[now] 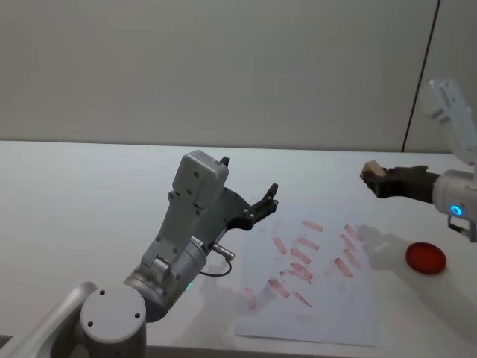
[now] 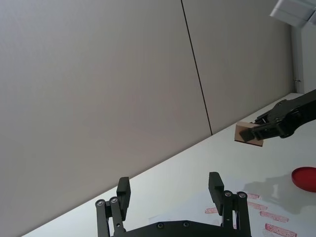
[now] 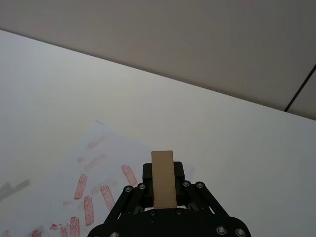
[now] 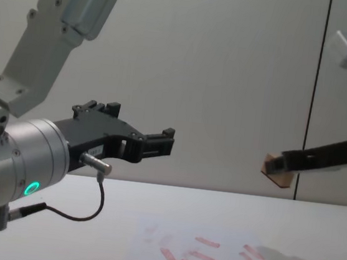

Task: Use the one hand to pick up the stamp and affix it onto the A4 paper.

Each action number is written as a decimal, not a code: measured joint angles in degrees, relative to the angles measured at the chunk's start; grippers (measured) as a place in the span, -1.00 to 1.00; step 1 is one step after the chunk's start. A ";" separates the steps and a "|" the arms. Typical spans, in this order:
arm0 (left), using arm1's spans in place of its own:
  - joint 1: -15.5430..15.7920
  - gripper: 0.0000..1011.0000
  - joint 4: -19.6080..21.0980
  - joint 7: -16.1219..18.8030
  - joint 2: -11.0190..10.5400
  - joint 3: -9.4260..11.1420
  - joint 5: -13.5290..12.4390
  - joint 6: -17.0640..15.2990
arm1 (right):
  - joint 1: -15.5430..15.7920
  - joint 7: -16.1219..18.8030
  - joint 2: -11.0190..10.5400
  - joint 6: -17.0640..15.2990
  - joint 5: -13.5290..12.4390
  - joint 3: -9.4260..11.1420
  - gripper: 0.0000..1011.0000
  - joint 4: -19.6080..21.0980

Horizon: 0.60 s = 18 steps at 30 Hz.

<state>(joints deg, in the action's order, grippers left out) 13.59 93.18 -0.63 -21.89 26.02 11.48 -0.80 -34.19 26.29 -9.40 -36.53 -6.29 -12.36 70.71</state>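
My right gripper (image 1: pixel 376 180) is shut on the stamp (image 1: pixel 372 173), a small tan wooden block, and holds it in the air above the right part of the A4 paper (image 1: pixel 317 298). The stamp (image 3: pixel 163 179) stands between the black fingers, with the printed paper (image 3: pixel 98 168) below it. From the side, the stamp (image 4: pixel 277 167) hangs well above the paper (image 4: pixel 209 259). My left gripper (image 1: pixel 262 206) hovers open over the paper's left edge, holding nothing. In the left wrist view the distant stamp (image 2: pixel 248 134) is up and to the right of its fingers.
A flat red round ink pad (image 1: pixel 425 257) lies on the white table (image 1: pixel 82 194) to the right of the paper. Many red-pink prints cover the sheet's middle and right. A cable loops under the left wrist (image 4: pixel 83 210). A plain wall stands behind the table.
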 joint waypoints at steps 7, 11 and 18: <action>0.00 0.98 0.00 0.00 0.00 0.00 0.00 0.00 | 2.73 0.59 -2.17 -2.20 0.05 1.16 -0.57 3.80; 0.00 0.98 0.00 0.00 0.00 0.00 0.00 0.00 | 3.83 0.70 -3.04 -3.07 0.17 1.63 -0.57 5.03; 0.00 0.98 0.00 0.00 0.00 0.00 0.00 0.00 | 5.27 0.79 -4.22 -4.31 0.51 2.17 -0.57 6.28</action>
<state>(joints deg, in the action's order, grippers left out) 13.59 93.17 -0.63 -21.89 26.02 11.48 -0.80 -28.93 27.08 -13.62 -40.84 -5.78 -10.19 76.99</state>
